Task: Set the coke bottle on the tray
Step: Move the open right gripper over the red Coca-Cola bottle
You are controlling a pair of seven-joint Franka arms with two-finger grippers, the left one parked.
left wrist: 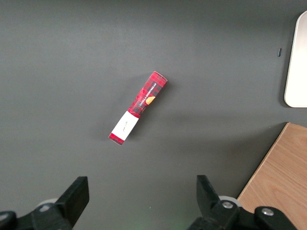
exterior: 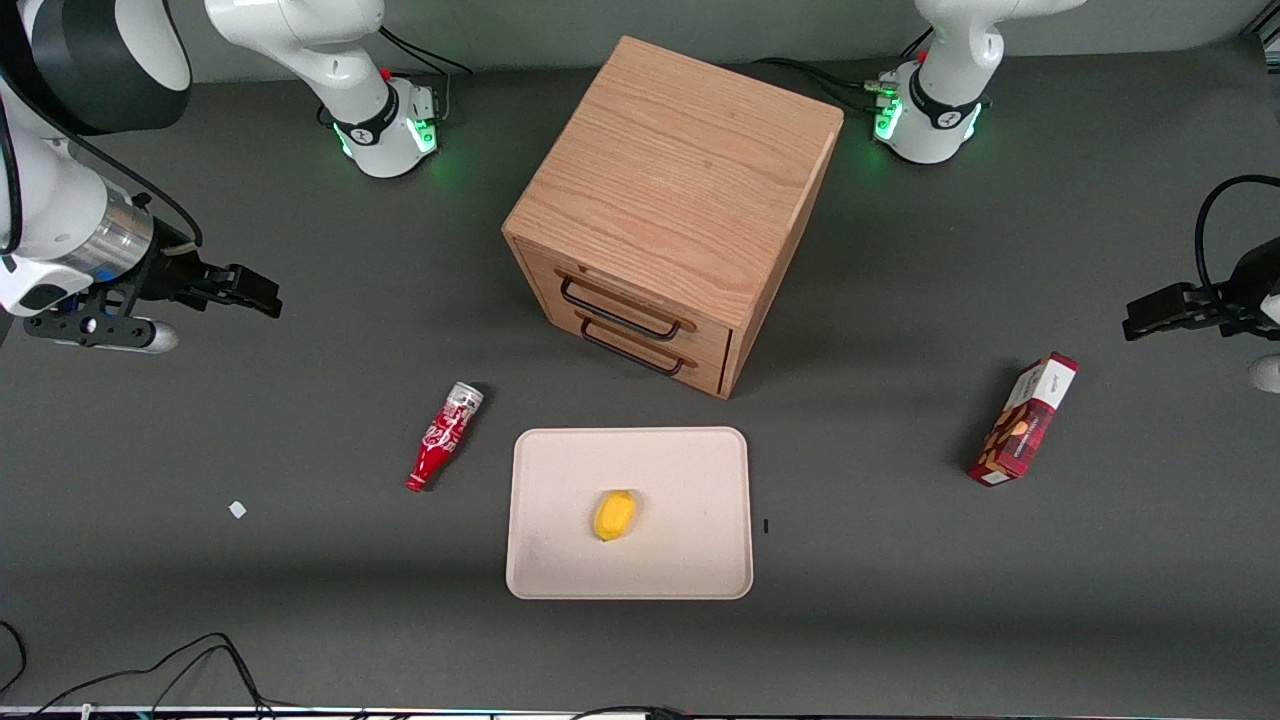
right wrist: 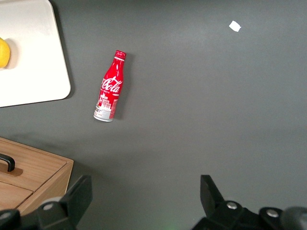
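A red coke bottle [exterior: 444, 438] lies on its side on the dark counter [exterior: 300, 600], just beside the cream tray [exterior: 560, 570] but not touching it, its cap end nearer the front camera. A yellow object [exterior: 614, 515] sits on the tray, which lies in front of a wooden drawer cabinet [exterior: 672, 210]. The tool [right wrist: 144, 201] hangs above the counter toward the working arm's end, well apart from the bottle, fingers spread wide and holding nothing.

1. My gripper [right wrist: 144, 203] hangs above bare tabletop, fingers spread wide.
2. The coke bottle [right wrist: 110, 86] lies flat, just beside the tray [right wrist: 33, 62] without touching.
3. A yellow object [right wrist: 4, 52] sits on the tray.
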